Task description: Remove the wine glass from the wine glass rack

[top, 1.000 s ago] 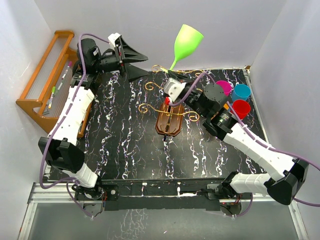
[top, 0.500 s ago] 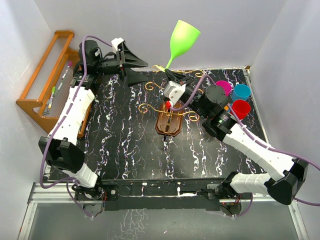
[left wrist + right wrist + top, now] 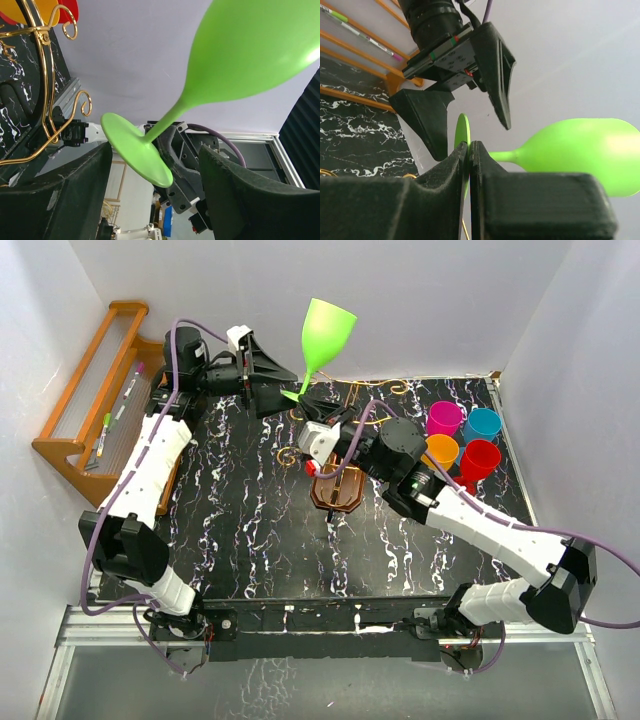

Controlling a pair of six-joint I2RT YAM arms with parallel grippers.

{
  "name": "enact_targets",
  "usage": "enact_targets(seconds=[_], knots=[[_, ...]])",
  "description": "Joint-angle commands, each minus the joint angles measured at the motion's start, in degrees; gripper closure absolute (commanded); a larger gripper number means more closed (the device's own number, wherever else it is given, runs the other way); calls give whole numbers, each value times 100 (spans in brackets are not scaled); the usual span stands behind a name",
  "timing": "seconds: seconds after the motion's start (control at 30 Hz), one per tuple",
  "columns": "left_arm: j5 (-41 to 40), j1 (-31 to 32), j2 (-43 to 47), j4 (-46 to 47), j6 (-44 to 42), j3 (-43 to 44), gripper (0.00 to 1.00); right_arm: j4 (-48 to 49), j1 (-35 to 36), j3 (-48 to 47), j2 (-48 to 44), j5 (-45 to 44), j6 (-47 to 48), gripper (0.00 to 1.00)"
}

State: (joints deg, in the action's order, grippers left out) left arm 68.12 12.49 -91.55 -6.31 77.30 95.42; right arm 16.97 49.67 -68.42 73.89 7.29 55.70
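Note:
The green wine glass (image 3: 326, 328) is held in the air, off the wine glass rack (image 3: 340, 492), bowl up and tilted. My right gripper (image 3: 306, 400) is shut on the rim of the glass's flat foot (image 3: 463, 131); the bowl (image 3: 580, 150) points right in the right wrist view. My left gripper (image 3: 290, 388) is open, its two fingers on either side of the foot (image 3: 135, 155), not touching it. The stem and bowl (image 3: 245, 55) rise above the left gripper (image 3: 155, 167). The rack's gold scroll arms (image 3: 47, 100) show at the middle back.
Pink (image 3: 445, 418), blue (image 3: 483, 423), orange (image 3: 440, 450) and red (image 3: 480, 457) cups stand at the back right. An orange-brown slatted shelf (image 3: 95, 390) with pens stands at the far left. White walls enclose the black marbled table (image 3: 250, 530).
My right gripper has carried the green glass leftward and away from the rack, toward my left gripper. The left gripper has come down a little, and its open fingers now flank the glass's foot.

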Motion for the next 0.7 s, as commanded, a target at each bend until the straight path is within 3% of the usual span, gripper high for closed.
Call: enact_targets(seconds=[0.0, 0.23, 0.6, 0.67], knots=[[75, 35, 190, -11, -35, -115, 35, 781, 160, -10, -35, -113, 116, 92], [15, 91, 145, -50, -101, -133, 44, 763, 365, 65, -28, -137, 169, 92], [-35, 98, 179, 320, 130, -371, 97, 626, 477, 261, -239, -475, 116, 92], [-73, 97, 190, 393, 170, -446, 100, 606, 499, 320, -328, -568, 68, 92]])
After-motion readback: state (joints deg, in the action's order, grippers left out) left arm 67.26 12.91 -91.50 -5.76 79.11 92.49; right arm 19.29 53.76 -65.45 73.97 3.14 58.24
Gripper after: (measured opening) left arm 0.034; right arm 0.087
